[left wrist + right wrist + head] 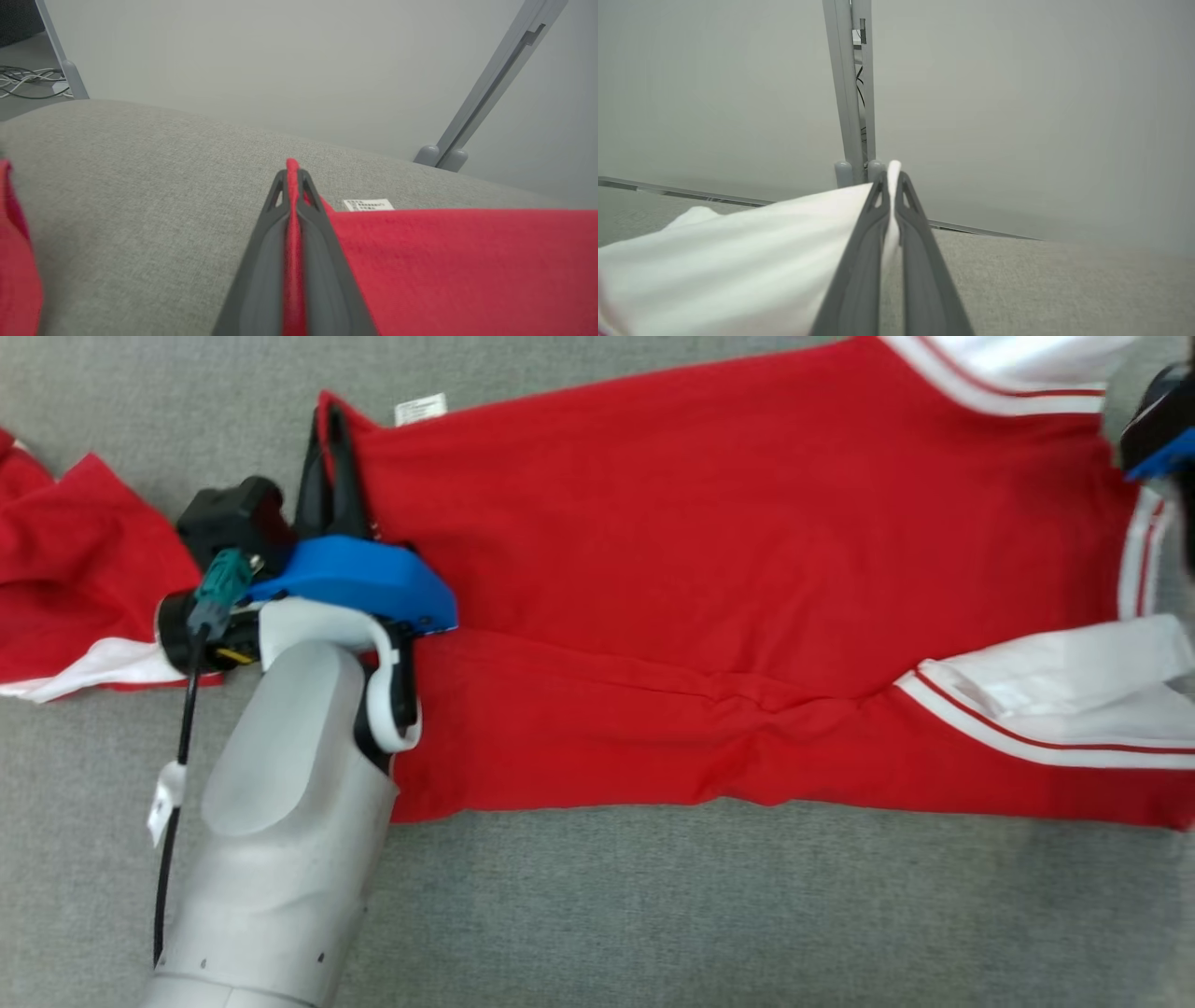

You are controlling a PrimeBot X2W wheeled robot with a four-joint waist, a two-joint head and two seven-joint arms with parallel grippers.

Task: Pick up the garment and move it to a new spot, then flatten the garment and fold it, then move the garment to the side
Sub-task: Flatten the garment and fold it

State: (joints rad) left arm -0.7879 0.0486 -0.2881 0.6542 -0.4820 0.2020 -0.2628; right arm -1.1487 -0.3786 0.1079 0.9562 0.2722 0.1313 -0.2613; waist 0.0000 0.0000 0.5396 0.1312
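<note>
As the left pincer (292, 176), laid flat, nips the garment (747, 569), the right pincer (892, 179) clamps its white edge.

Both grippers pinched shut, arms well apart.
The left gripper (329, 425) points up the head view, its pale forearm (280, 821) rising from the lower left, dark fingers (261, 261) closed flat on a red edge of the garment (700, 541); the right gripper (892, 179) clamps a white fold likewise.

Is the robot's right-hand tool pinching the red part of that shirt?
No: in the right wrist view the right tool is shut on a white part of the garment, with no red cloth between its fingers.
</note>
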